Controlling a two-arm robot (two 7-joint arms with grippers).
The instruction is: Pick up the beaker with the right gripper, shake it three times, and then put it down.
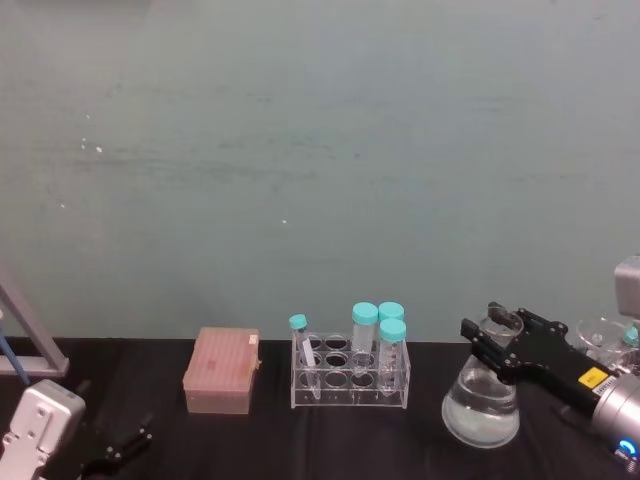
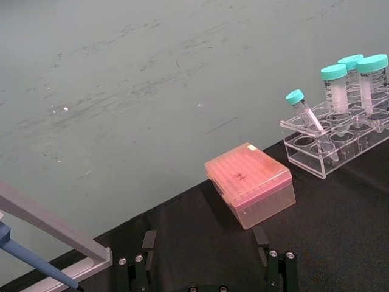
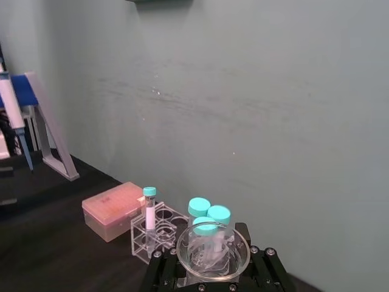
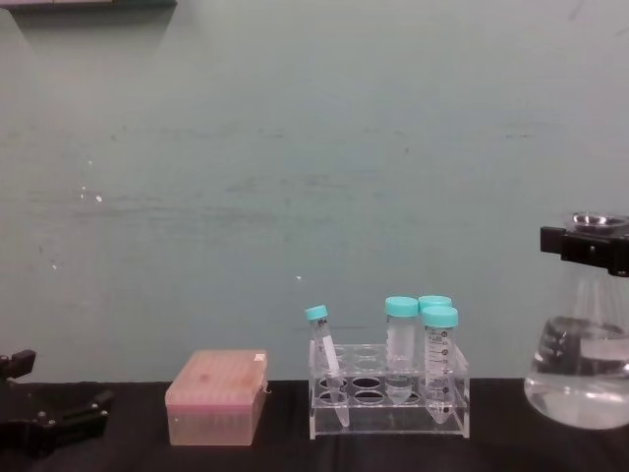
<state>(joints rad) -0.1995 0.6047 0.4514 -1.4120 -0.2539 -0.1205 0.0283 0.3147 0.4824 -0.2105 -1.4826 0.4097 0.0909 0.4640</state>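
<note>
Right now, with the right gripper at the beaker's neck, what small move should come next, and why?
Probably lower the beaker a little straight down toward the table. The right gripper closes around its neck, its base looks off the table, and the tube rack stands nearby on its left. The left gripper sits parked, open.

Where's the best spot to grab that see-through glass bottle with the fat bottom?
The narrow neck of the clear glass conical flask, just under its flared rim, coming from the right side. The wide base looks too fat for jaws; the black blocky right gripper sits around that neck.
</note>
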